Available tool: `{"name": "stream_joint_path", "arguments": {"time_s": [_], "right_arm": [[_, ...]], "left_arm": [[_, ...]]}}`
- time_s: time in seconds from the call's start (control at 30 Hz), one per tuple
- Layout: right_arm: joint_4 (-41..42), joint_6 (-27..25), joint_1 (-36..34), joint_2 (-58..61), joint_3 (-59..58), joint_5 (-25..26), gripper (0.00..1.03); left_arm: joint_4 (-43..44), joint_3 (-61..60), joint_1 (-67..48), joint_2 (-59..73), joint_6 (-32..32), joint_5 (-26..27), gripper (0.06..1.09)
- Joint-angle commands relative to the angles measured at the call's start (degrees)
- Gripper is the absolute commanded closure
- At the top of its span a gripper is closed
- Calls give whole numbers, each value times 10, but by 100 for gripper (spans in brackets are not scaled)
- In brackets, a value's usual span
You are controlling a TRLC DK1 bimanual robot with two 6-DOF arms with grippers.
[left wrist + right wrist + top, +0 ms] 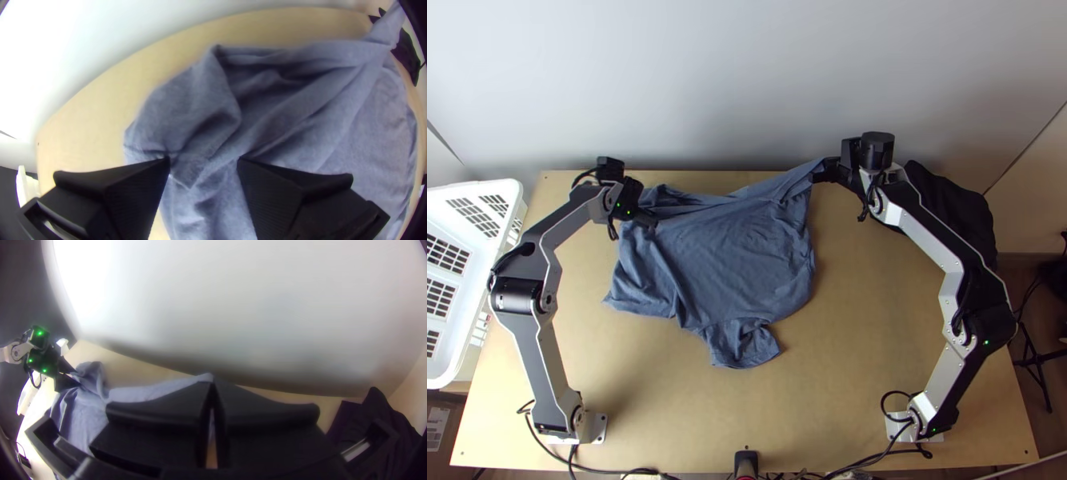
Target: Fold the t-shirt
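The blue-grey t-shirt lies unevenly spread on the table, with folds along its far side and one part sticking out toward the near edge. At its far left part is my left gripper; in the left wrist view the same gripper stands open over bunched cloth. My right gripper is at the far right, shut on a corner of the shirt that is pulled up and stretched. In the right wrist view, the right gripper has its fingers together with cloth running off from them.
A white plastic basket stands at the left edge of the table. Black cloth lies at the far right, behind the right arm. The wall rises directly behind the table's far edge. Bare wood shows right of the shirt.
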Motion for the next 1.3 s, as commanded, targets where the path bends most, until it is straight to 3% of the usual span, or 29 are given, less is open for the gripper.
{"name": "stream_joint_path", "arguments": {"time_s": [0.0,0.5,0.63,0.83,1.27], "right_arm": [[1,-5,3,0,-1,1,100],[1,-16,16,16,14,14,100],[1,-17,17,22,21,20,100],[1,-19,26,23,23,27,100],[1,-32,30,21,19,36,100]], "left_arm": [[-21,51,5,9,-23,0,33],[-70,90,11,9,-31,4,33],[-104,108,15,-10,-55,65,33],[-113,159,38,1,-103,110,33],[-116,187,18,71,-136,110,33]]}}
